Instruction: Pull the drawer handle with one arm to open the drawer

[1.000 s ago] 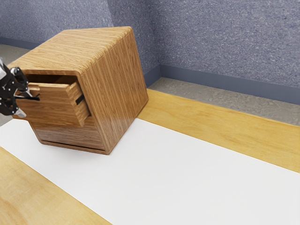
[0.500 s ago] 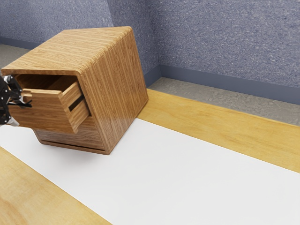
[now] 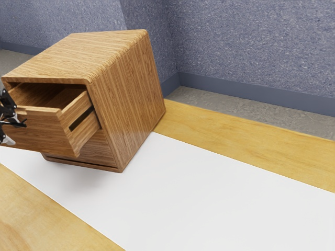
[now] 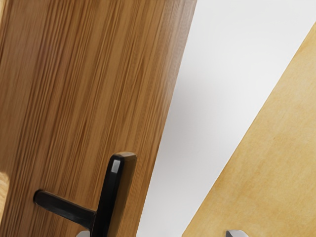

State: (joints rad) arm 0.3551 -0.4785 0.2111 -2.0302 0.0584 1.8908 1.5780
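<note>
The drawer [image 3: 39, 130] is glossy grained wood, its handle [image 4: 102, 211] smooth black.

No text, label, brand mark, number or sign was legible in either view. The cabinet [image 3: 123, 89] and drawer front [image 3: 34, 133] bore plain wood grain.

Open drawer [image 3: 49, 125] juts from the wooden cabinet [image 3: 123, 89] toward the exterior view's left and blocks the approach to the cabinet's front, with my pincer [image 3: 5, 119] at the drawer's face. The drawer's inside lies open from above, and a low gap shows beneath it. Toward the exterior view's right, the white mat [image 3: 199, 193] and the bare desk [image 3: 246, 138] offer free passage.
</note>
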